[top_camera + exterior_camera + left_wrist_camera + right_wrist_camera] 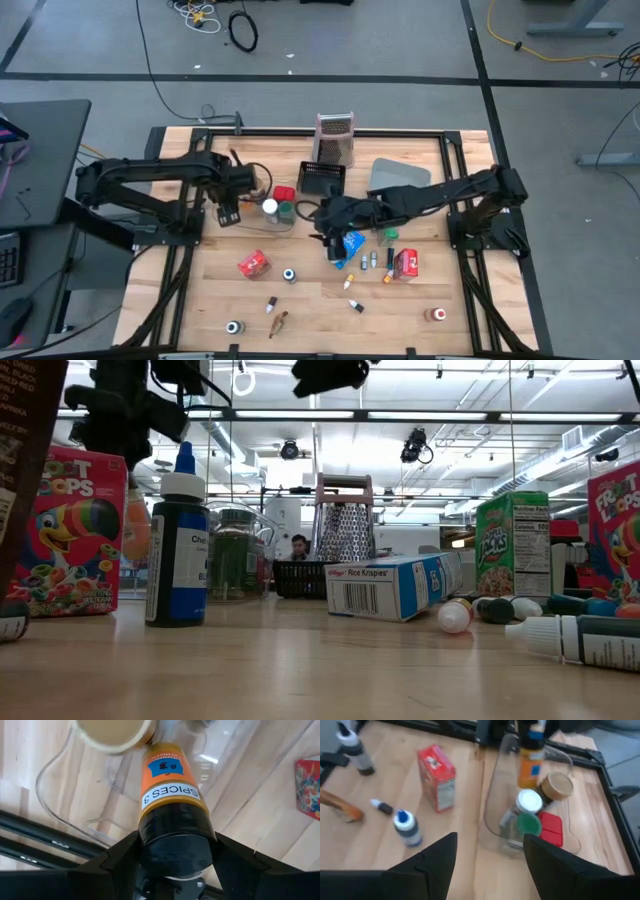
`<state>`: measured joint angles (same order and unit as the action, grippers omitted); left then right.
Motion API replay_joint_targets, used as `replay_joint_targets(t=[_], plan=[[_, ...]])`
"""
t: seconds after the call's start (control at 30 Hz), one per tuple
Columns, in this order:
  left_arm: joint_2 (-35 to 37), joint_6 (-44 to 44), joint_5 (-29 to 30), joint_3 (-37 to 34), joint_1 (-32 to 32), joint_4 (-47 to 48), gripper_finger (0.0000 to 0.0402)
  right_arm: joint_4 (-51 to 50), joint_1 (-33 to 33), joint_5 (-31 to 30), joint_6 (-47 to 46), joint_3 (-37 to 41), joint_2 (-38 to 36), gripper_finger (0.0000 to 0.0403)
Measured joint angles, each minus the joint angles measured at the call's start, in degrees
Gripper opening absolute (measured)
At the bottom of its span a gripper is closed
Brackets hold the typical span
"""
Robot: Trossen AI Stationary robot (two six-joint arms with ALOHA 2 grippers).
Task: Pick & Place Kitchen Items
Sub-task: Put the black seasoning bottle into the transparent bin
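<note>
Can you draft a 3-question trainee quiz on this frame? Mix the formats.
1. True or false: the left gripper holds an orange spice jar over the clear tub.
2. The right gripper is: A) shut on a bottle, B) open and empty, C) out of view.
3. Fill in: the blue cereal box lying on its side reads Rice ____.

Key: 1 true; 2 B; 3 Krispies.
</note>
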<state>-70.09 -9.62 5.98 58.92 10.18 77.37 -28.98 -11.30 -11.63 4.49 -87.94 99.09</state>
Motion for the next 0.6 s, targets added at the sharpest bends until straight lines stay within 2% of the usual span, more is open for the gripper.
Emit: replay_joint_targets(t=[0.3, 0.43, 0.6], plan=[[-8.34, 8.82, 0.76, 0.00, 5.02, -0.93, 0.0228, -0.68, -1.21, 0.04, -0.96, 0.00, -0.68, 0.0238], [-12.60, 9.98, 5.56, 0.00, 6.10, -0.85, 0.0235, -0.82, -1.19, 0.04, -0.97, 0.00, -0.68, 0.0238], [-15.43, 12.73, 13.55, 0.00, 6.22, -0.93, 0.0264, -0.89, -1.19, 0.04, -0.96, 0.00, -0.68, 0.0238]])
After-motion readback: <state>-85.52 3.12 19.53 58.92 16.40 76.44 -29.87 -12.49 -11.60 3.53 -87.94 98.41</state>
